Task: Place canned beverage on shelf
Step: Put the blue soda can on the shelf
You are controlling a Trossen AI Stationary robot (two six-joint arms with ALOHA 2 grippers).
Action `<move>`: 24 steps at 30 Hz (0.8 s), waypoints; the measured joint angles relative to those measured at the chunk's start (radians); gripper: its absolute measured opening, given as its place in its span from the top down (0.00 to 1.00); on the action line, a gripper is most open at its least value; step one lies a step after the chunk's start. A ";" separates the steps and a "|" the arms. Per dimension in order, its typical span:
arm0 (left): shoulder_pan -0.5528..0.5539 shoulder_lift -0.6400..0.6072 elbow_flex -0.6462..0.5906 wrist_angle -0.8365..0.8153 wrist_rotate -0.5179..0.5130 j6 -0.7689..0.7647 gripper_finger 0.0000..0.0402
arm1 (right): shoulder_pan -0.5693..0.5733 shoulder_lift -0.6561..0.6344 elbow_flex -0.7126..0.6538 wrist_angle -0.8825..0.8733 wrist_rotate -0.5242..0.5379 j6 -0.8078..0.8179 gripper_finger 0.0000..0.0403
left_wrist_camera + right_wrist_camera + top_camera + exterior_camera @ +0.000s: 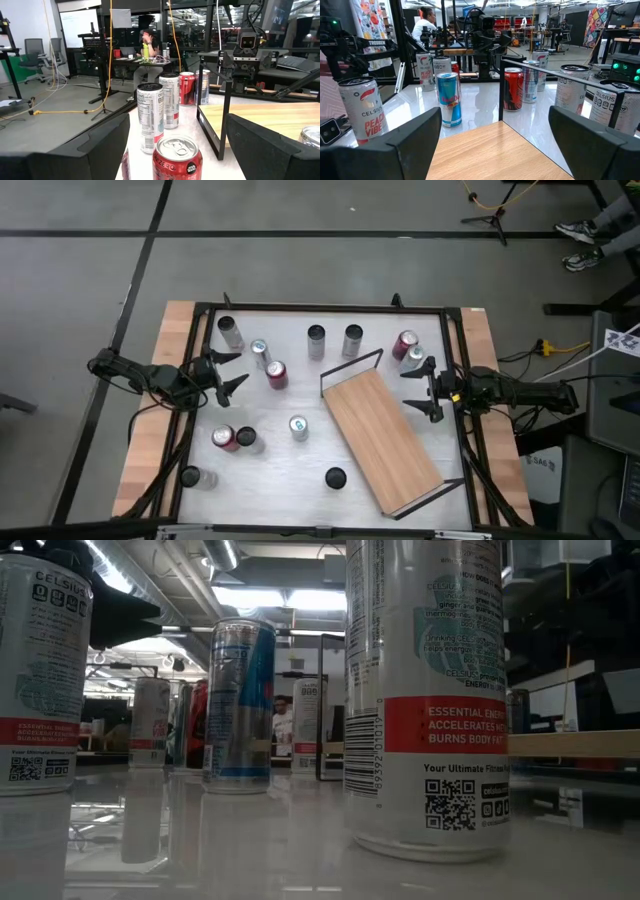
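Note:
The shelf (383, 442), a long light-wood board with black wire rails at its short ends, lies flat and slanted on the white table, right of centre. Several cans stand upright around it. A red can (277, 375) stands just ahead of my left gripper (232, 375), which is open at the table's left side, pointing level toward the right; the can (177, 157) is apart from the fingers. My right gripper (420, 387) is open at the right side, pointing level toward the left beside the shelf's far end (485, 150). Neither gripper has anything between its fingers.
Silver cans (316, 340) (352, 340) stand at the far edge, one more (405, 345) (415, 360) beside my right gripper, and others near the front left (225, 437) (190, 477). A white can (335, 477) with a black top stands near the shelf's front end. A black frame (320, 308) rims the table.

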 joint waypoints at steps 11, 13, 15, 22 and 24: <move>0.000 0.000 0.000 0.000 0.000 0.000 0.20 | 0.000 0.000 0.000 0.013 -0.010 0.061 0.11; 0.000 0.000 0.000 0.000 0.000 0.000 0.20 | 0.000 0.000 0.000 0.017 -0.014 0.062 0.11; 0.000 0.000 0.000 0.000 0.000 0.000 0.20 | 0.000 0.000 0.000 0.040 -0.016 0.085 0.11; 0.000 0.000 0.000 0.004 0.012 -0.007 0.20 | 0.000 0.001 0.068 0.098 0.026 0.315 0.11; 0.000 0.000 0.000 0.012 0.025 -0.007 0.20 | 0.000 0.007 0.118 0.046 0.059 0.321 0.11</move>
